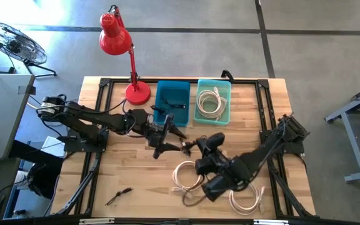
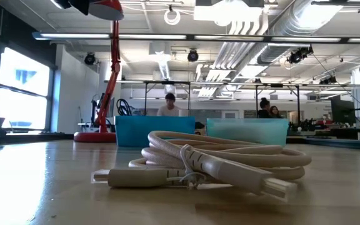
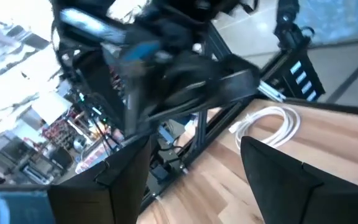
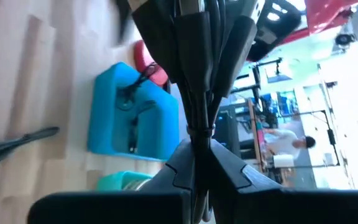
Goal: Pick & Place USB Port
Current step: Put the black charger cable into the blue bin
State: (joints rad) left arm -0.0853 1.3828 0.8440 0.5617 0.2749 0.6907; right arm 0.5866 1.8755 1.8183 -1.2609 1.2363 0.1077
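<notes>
Table (image 1: 124,181) sits in the lower middle of my overhead view, with a red lamp (image 1: 119,44) at its far edge beside a blue bin (image 1: 172,102) and a teal bin (image 1: 213,100). Mid-table I see the left gripper (image 1: 181,139) with fingers parted, nothing visibly between them, and the right gripper (image 1: 200,145) closed on a black cable (image 4: 199,74). White USB cables (image 1: 186,175) lie coiled near the front edge.
</notes>
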